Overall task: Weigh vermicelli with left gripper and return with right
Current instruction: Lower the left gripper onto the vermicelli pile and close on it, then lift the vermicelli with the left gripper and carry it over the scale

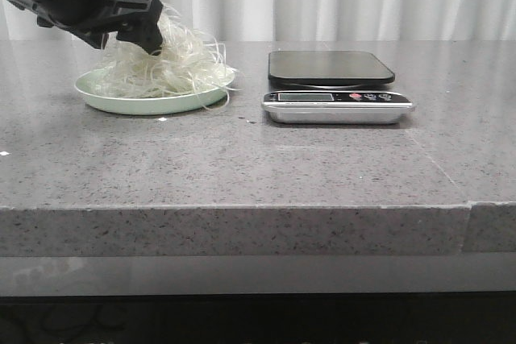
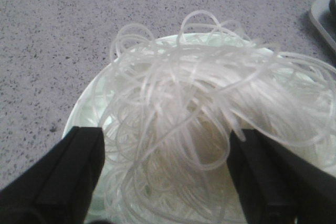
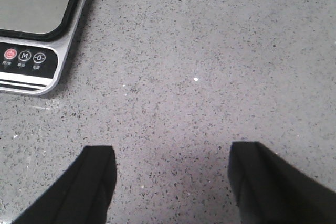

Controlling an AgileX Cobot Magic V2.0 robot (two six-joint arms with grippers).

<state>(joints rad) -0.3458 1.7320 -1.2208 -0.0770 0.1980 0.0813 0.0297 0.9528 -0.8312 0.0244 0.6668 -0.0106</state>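
Note:
The vermicelli (image 1: 173, 66) is a fluffy mound of translucent-white strands on the pale green plate (image 1: 113, 96) at the table's left. My left gripper (image 1: 147, 38) reaches down into the top of the mound. In the left wrist view the gripper (image 2: 167, 148) is open, with a black finger on each side of the vermicelli (image 2: 199, 93) and the plate's rim (image 2: 86, 106) below. My right gripper (image 3: 170, 169) is open and empty above bare table, just right of the scale (image 3: 31, 3). It is out of the front view.
The kitchen scale (image 1: 332, 70), a black platform on a silver base with a display and buttons, stands right of the plate. The grey speckled table (image 1: 258, 167) ends in a front edge near me. White curtains hang behind.

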